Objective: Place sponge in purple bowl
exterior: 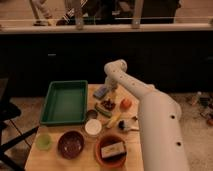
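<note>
The purple bowl (70, 144) stands empty at the table's front left, dark and glossy inside. A flat blue-grey block that looks like the sponge (100, 92) lies at the table's far edge, just right of the green tray. My gripper (111, 91) hangs down from the white arm (150, 107) right beside that block, at its right end. I cannot tell if it touches it. The orange-brown bowl (111, 151) at the front holds a pale rectangular item.
A green tray (65, 101) fills the table's left side. A white cup (93, 127), a banana (114, 120), an orange fruit (126, 103), a green packet (103, 110) and a dark snack (107, 104) crowd the middle; a small green cup stands at the front left corner.
</note>
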Robot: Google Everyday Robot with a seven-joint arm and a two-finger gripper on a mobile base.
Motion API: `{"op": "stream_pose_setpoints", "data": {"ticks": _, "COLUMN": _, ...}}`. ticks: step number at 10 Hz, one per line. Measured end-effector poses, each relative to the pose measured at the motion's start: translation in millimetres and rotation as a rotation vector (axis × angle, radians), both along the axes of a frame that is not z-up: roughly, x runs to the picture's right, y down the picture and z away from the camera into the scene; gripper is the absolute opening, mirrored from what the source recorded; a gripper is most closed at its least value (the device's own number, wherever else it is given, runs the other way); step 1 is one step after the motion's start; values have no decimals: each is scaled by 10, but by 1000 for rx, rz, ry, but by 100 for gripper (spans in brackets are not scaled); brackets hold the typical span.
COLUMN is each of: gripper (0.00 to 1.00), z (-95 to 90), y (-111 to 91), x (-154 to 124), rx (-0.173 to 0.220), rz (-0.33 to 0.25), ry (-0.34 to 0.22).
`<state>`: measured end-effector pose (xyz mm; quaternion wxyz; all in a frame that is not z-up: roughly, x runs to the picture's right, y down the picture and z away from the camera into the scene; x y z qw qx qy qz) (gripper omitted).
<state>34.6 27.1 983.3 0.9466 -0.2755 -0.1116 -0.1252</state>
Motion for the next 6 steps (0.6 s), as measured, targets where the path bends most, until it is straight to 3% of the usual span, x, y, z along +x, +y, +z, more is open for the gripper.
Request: {"op": "stream_pose_setpoints", "data": {"ticks": 6, "gripper": 80, "z": -102, "y": -392, "x": -59, "rx": 39, "rz": -49, "ry": -6}}
